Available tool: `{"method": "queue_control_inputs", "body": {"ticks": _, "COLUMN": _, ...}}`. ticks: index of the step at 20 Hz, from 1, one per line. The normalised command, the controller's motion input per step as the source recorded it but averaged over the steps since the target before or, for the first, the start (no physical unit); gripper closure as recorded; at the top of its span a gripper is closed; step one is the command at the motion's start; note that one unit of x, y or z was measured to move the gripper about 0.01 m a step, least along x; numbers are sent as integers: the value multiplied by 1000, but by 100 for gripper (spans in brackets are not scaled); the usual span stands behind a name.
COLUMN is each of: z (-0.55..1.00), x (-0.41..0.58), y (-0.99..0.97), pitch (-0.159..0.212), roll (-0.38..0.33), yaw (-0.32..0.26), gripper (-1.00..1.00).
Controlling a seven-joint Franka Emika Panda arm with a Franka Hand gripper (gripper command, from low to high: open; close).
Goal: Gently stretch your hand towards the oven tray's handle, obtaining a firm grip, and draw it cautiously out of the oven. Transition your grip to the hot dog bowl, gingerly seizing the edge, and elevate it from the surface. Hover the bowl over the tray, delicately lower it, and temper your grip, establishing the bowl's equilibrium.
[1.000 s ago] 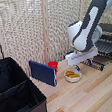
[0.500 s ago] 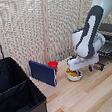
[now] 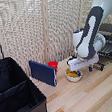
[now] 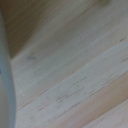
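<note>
Our claw (image 3: pixel 75 68) hangs right over the hot dog bowl (image 3: pixel 73 75), low against its rim; the jaws are parted wide, not closed on it. The bowl sits on the wooden tabletop (image 3: pixel 92 95), just beside a small red cup (image 3: pixel 53 65) and a blue book (image 3: pixel 43 73). Toward the tabletop's edge on the exterior view's right, the oven tray (image 3: pixel 107 49) juts from the oven (image 3: pixel 109 32). A black case (image 3: pixel 15 95) stands at the opposite edge.

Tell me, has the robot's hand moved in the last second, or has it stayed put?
Yes. The gripper has shifted down and now sits over the hot dog bowl.
</note>
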Motion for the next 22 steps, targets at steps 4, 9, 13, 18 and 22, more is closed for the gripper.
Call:
{"method": "queue_control_inputs", "body": {"ticks": 4, "z": 0, "x": 75, "y": 6, "pitch": -30, "roll": 0, "yaw": -1, "gripper": 100}}
{"method": "queue_control_inputs", "body": {"ticks": 9, "z": 0, "x": 122, "y": 0, "pitch": -77, "roll": 0, "yaw": -47, "gripper": 100}}
{"method": "queue_control_inputs", "body": {"ticks": 13, "z": -2, "x": 22, "y": 6, "pitch": -10, "roll": 0, "yaw": -7, "gripper": 100}}
{"method": "queue_control_inputs", "body": {"ticks": 18, "z": -2, "x": 10, "y": 0, "pitch": 23, "roll": 13, "yaw": 0, "gripper": 100}}
{"method": "queue_control_inputs", "body": {"ticks": 22, "z": 357, "x": 14, "y": 0, "pitch": 53, "roll": 60, "yaw": -12, "gripper": 100}}
